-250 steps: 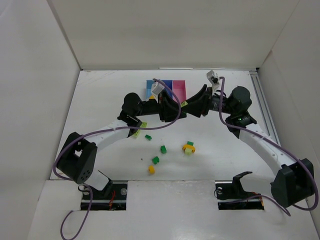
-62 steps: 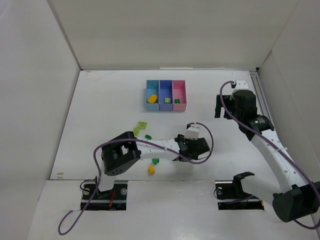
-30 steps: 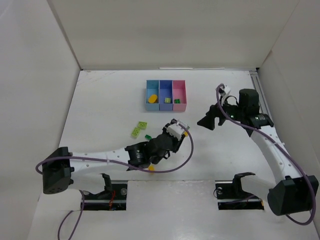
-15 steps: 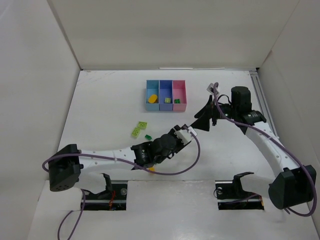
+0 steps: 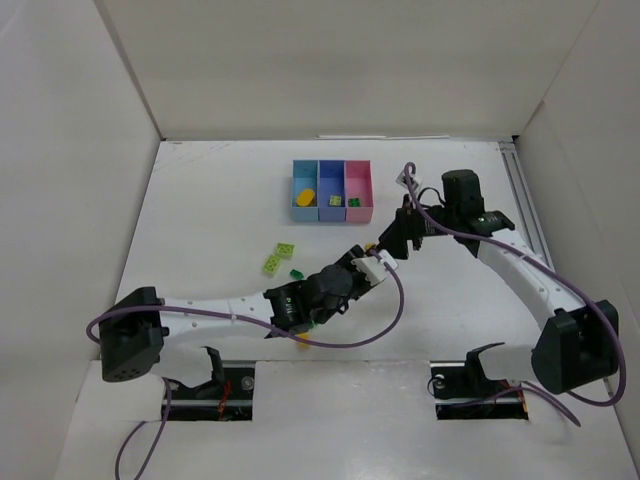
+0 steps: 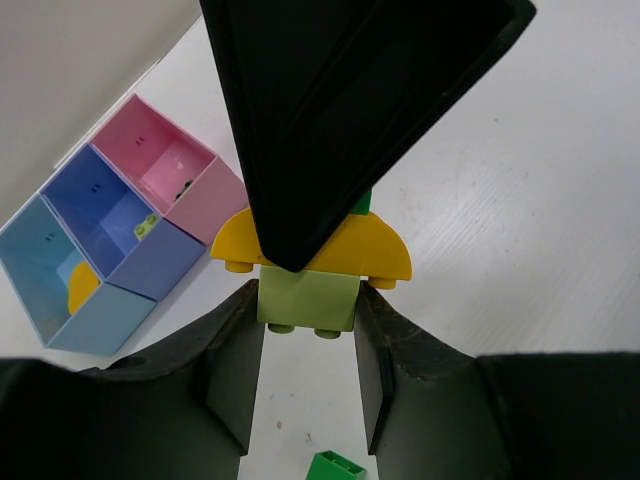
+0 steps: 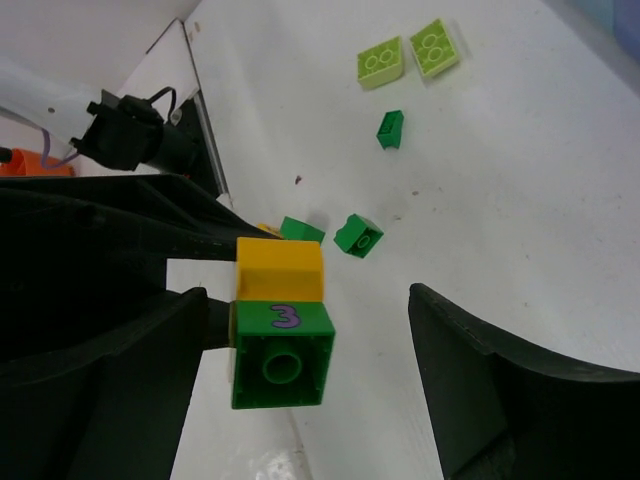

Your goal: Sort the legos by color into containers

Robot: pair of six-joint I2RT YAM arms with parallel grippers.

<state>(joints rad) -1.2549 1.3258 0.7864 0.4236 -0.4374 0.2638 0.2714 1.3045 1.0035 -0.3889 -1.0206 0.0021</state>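
Right of the table's middle we find the two grippers nose to nose. The left gripper is clamped on a small stack of bricks. The right gripper, jaws spread wide about that stack, bars the way ahead. The left arm stretches low across the near table, with loose bricks just beyond it. The row of bins stands well apart, open from above; we see bare table to its left and right.

White arms (black joints), purple cables
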